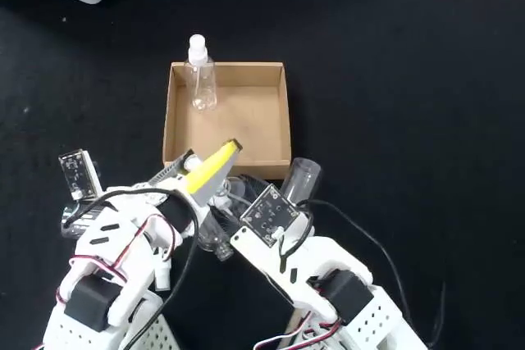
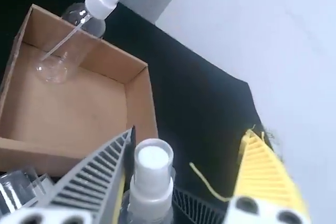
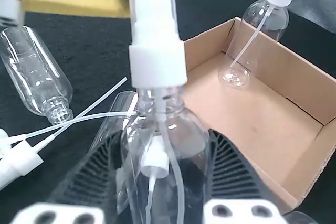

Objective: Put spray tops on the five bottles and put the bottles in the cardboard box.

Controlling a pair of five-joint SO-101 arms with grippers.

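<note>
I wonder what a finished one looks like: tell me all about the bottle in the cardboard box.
The bottle is clear, plastic-looking, apparently empty, with a white spray top fitted and a thin tube running down inside. It leans in a far corner of the cardboard box, base on the floor, top above the wall.

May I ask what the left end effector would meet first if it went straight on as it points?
Likely the far side of the cardboard box, ahead of the left end effector, though depth is unclear and it might pass above.
</note>
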